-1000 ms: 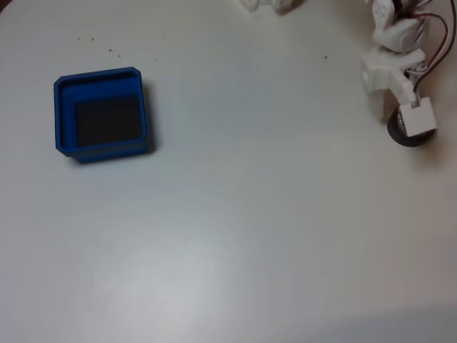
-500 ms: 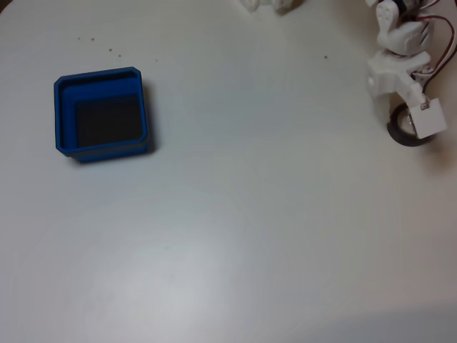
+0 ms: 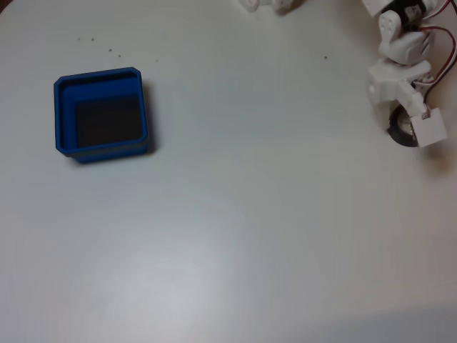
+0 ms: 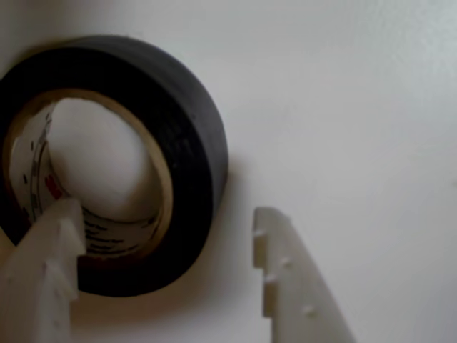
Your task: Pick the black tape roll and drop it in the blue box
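The black tape roll (image 4: pixel 178 143) lies flat on the white table, with a pale inner core. In the wrist view my gripper (image 4: pixel 164 221) is open around the roll's wall: the left finger (image 4: pixel 43 271) is inside the core, the right finger (image 4: pixel 285 279) outside on the table. In the fixed view the roll (image 3: pixel 395 131) peeks out at the far right under my white arm and its gripper (image 3: pixel 410 125). The blue box (image 3: pixel 101 114), with a dark floor, sits far off at the left.
White table all round. Red and black wires (image 3: pixel 443 61) run along the arm at the right edge. More white arm parts (image 3: pixel 271 6) sit at the top edge. A few small dark specks (image 3: pixel 100 44) lie above the box.
The arm's wrist has shifted slightly right and down over the roll. The roll and the box have not moved.
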Controlling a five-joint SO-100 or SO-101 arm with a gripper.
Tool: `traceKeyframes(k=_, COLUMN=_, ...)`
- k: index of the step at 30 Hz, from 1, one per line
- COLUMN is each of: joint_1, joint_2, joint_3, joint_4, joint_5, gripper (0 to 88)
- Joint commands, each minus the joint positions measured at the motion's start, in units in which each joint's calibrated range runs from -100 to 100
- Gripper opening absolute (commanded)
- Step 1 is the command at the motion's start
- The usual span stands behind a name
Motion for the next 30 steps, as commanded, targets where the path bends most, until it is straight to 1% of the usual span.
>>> traceKeyframes(k=1, joint_1=-0.41, joint_2=-0.48, joint_3=-4.30, joint_4=-0.09, joint_5=0.30, gripper=21.8)
traceKeyframes(k=18, joint_1=-0.41, joint_2=-0.31, joint_3=-3.77, joint_4=0.15, joint_5=-0.76, gripper=21.7)
traceKeyframes(k=20, joint_1=-0.41, joint_2=-0.31, joint_3=-3.68, joint_4=0.24, joint_5=-2.16, gripper=21.7)
traceKeyframes(k=24, joint_1=-0.41, joint_2=-0.31, joint_3=-3.68, joint_4=0.24, joint_5=-6.89, gripper=21.7)
traceKeyframes(k=30, joint_1=-1.29, joint_2=1.44, joint_3=-3.68, joint_4=0.07, joint_5=-7.41, gripper=21.6)
